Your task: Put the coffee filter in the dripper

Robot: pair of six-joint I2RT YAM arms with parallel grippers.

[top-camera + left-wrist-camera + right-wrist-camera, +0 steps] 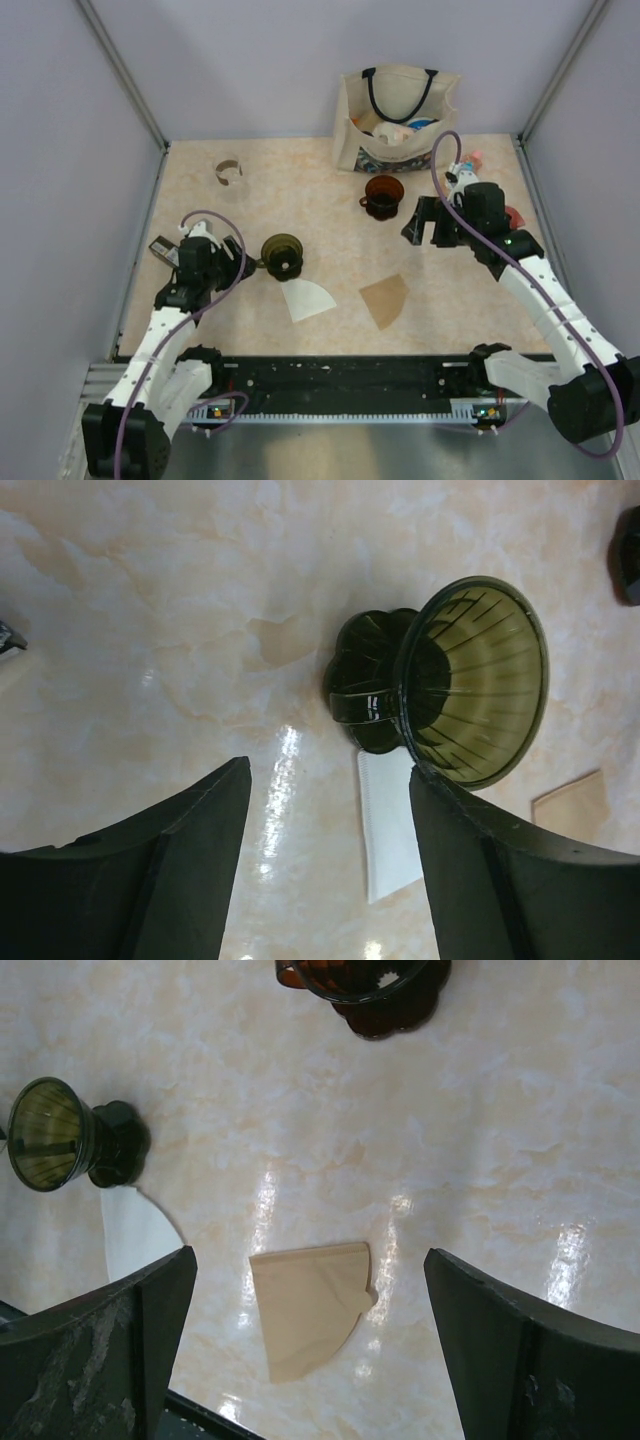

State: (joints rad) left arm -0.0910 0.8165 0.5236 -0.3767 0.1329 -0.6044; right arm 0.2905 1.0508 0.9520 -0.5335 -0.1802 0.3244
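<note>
An olive-green dripper (283, 255) stands left of centre; in the left wrist view (470, 680) it shows empty. A white coffee filter (307, 298) lies flat just in front of it and also shows in the left wrist view (390, 825). A brown paper filter (385, 298) lies flat to its right. A dark brown dripper (383, 194) stands further back. My left gripper (240, 262) is open and empty just left of the olive dripper (330, 770). My right gripper (425, 228) is open and empty above the table, with the brown filter (305, 1305) between its fingers in view.
A canvas tote bag (395, 115) with items stands at the back. A small clear ring-shaped object (228, 172) sits at the back left. A dark flat object (160, 247) lies by the left wall. Grey walls enclose the table.
</note>
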